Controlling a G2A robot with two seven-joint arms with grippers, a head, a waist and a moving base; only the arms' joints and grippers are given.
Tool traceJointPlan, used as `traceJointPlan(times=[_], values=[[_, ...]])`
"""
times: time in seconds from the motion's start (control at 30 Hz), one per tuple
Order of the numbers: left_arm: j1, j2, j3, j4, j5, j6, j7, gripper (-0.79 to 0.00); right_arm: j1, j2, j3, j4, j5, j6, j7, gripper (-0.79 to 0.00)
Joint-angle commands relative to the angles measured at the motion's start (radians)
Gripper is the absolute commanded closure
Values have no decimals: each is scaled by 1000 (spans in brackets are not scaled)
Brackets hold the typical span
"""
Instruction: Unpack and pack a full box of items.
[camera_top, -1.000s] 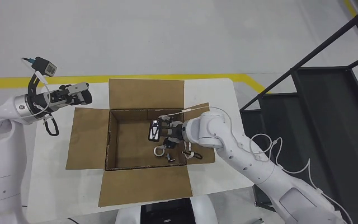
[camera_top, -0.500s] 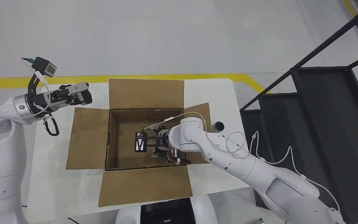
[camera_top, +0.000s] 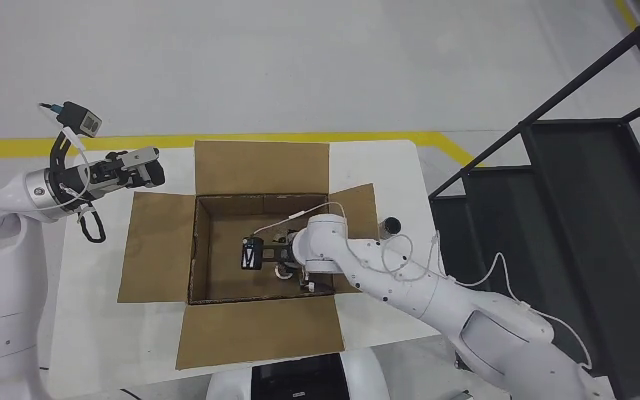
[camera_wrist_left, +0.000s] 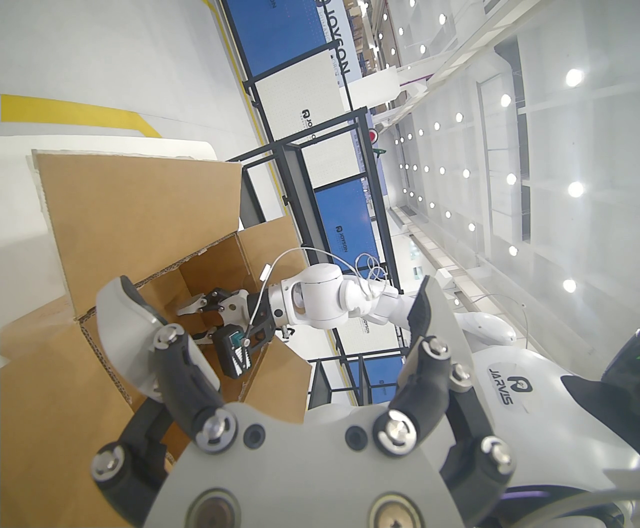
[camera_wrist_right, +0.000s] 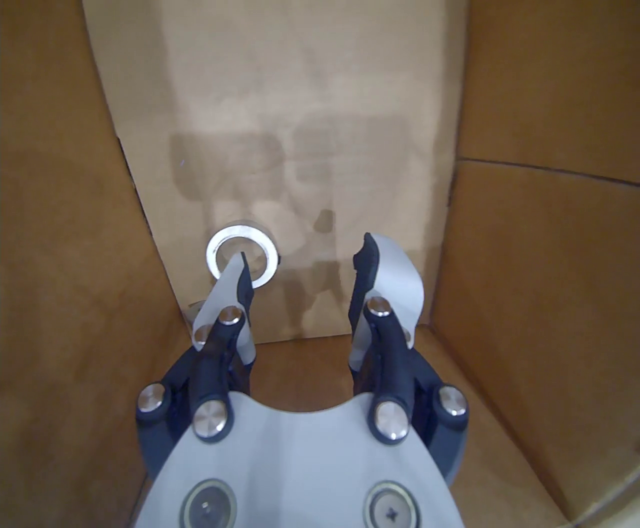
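A metal ring (camera_wrist_right: 243, 233) lies on the floor of the box (camera_top: 155, 245), near one wall. Your right fingers (camera_wrist_right: 395, 280) hang open close by. You're likely unpacking: next, straddle the ring and close. Your left fingers (camera_wrist_left: 125, 310) hang open over the bench's far left corner.

My right arm (camera_top: 400, 275) reaches across toward my left, wrist low; right gripper (camera_wrist_right: 305, 260) has its fingers parted, nothing between them. My left arm (camera_top: 35, 190) is held out wide (well apart from the right); left gripper (camera_wrist_left: 275, 300) is spread, unloaded.
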Motion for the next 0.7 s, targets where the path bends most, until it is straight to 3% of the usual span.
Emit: traceJointPlan(times=[0.0,0.47,0.67], values=[[0,0,0,0,0,0,0,-785,0,-7,-8,18,6,-7,3,-425],[0,0,0,0,0,0,0,-785,10,-49,-30,109,-4,4,-14,-286],[0,0,0,0,0,0,0,-785,6,-62,-33,133,-2,2,-14,-268]])
